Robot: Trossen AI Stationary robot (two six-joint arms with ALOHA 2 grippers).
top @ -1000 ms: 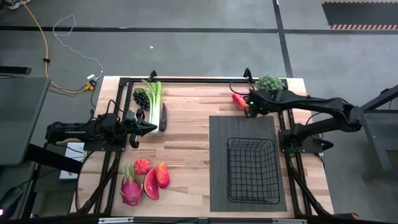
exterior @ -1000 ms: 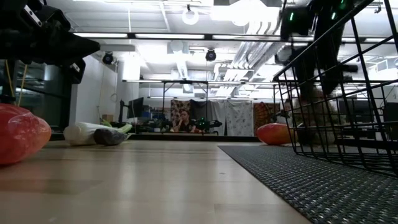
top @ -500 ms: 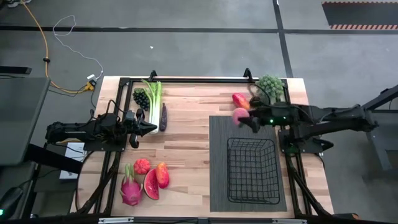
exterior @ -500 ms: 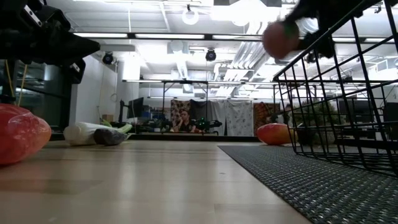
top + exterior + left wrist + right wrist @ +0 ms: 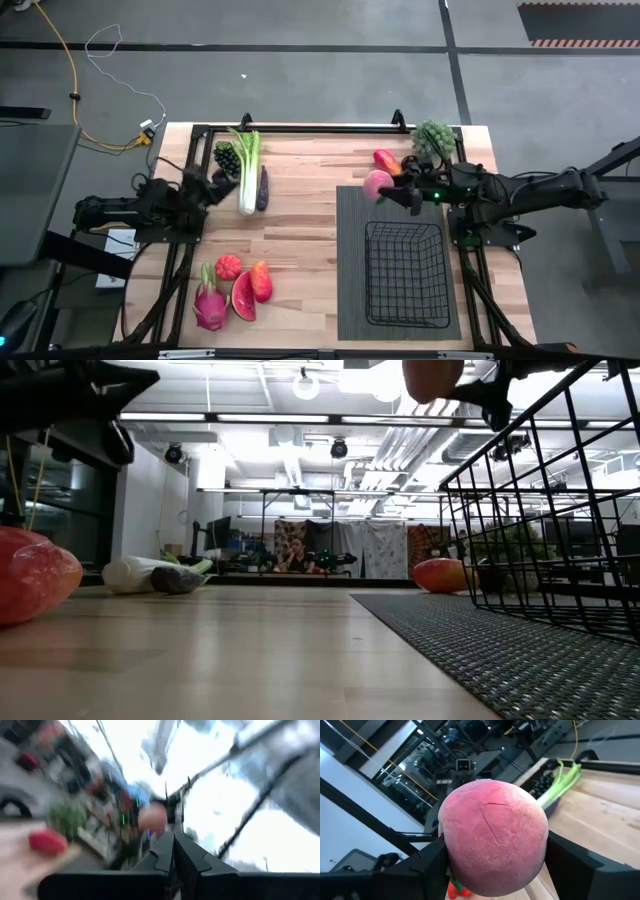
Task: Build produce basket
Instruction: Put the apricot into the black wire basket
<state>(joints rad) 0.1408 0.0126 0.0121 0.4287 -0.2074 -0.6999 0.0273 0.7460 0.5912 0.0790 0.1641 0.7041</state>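
Note:
My right gripper (image 5: 388, 190) holds a round pink peach (image 5: 377, 184) in the air over the far edge of the dark ribbed mat (image 5: 395, 215). The peach fills the right wrist view (image 5: 492, 837). The black wire basket (image 5: 405, 275) stands on the mat, nearer the front edge. My left gripper (image 5: 210, 188) is shut on nothing at the table's left, tipped upward, beside the celery (image 5: 247, 160), dark grapes (image 5: 227, 157) and eggplant (image 5: 262, 187). My right gripper pinches the peach between its two fingers (image 5: 425, 867), one on each opposite side of the fruit (image 5: 447, 852). The fingers lie level and come from the table's right side. The peach is lifted clear of the table.
A red mango (image 5: 385, 160) and green grapes (image 5: 435, 135) lie at the far right. Dragon fruit (image 5: 210, 305), a watermelon slice (image 5: 243, 297) and two smaller red fruits (image 5: 262, 280) lie at the near left. Bare wood lies in the table's middle.
My right gripper has risen from beside the red mango with the peach, lifting it clear, and swung from pointing down to level, ending over the mat's far edge. My left gripper has tipped upward and rolled, staying shut.

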